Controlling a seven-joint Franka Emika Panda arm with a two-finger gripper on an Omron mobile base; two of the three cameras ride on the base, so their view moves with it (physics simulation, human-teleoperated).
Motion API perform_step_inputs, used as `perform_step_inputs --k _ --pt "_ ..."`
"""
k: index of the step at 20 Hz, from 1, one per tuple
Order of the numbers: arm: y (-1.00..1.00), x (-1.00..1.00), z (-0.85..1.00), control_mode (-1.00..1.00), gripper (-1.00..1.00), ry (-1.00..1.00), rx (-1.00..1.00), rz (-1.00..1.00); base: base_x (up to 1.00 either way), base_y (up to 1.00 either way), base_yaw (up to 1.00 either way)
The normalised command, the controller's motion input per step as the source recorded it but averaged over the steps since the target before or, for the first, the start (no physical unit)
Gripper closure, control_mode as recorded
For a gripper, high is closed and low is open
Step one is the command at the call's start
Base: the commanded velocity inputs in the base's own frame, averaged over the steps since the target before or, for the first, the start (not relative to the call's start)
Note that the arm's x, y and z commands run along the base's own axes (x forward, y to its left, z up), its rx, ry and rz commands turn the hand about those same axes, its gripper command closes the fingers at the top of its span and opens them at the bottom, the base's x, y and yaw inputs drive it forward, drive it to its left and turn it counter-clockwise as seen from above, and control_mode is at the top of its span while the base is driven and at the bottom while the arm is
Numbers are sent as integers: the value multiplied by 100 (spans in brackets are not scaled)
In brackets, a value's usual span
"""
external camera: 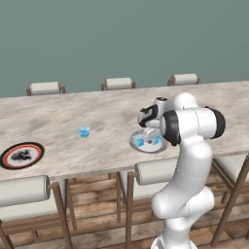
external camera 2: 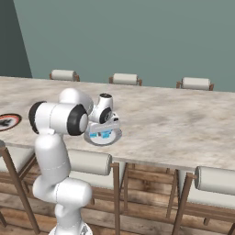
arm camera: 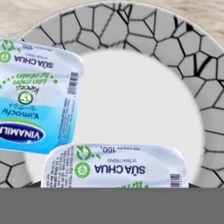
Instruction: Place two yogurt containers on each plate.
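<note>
My pincer [external camera: 148, 137] hangs right over the grey plate [arm camera: 144, 30], its opening hidden from me. Directly beneath sits one yogurt cup [arm camera: 114, 166], with a second held between my fingers just above the plate. Farther along the bench [external camera: 102, 109] stands another blue cup [external camera: 84, 132], then the black-rimmed plate [external camera: 22, 155].

My two base cameras looked forward and down from behind the arm, left and right, sharing the long table [external camera: 73, 116] and grey plate [external camera 2: 115, 136]. My hand camera hung close over that plate [arm camera: 144, 109].
</note>
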Motion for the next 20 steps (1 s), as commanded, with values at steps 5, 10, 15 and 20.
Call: perform_step_inputs --k 5,10,15,20 --pt "-3 32 -10 -100 100 0 0 0 0 0 0" --pt "-1 2 -1 -100 100 0 0 0 0 0 0" --pt "0 0 0 -100 -100 0 0 0 0 0 0" --pt "0 -1 0 -100 -100 0 0 0 0 0 0"
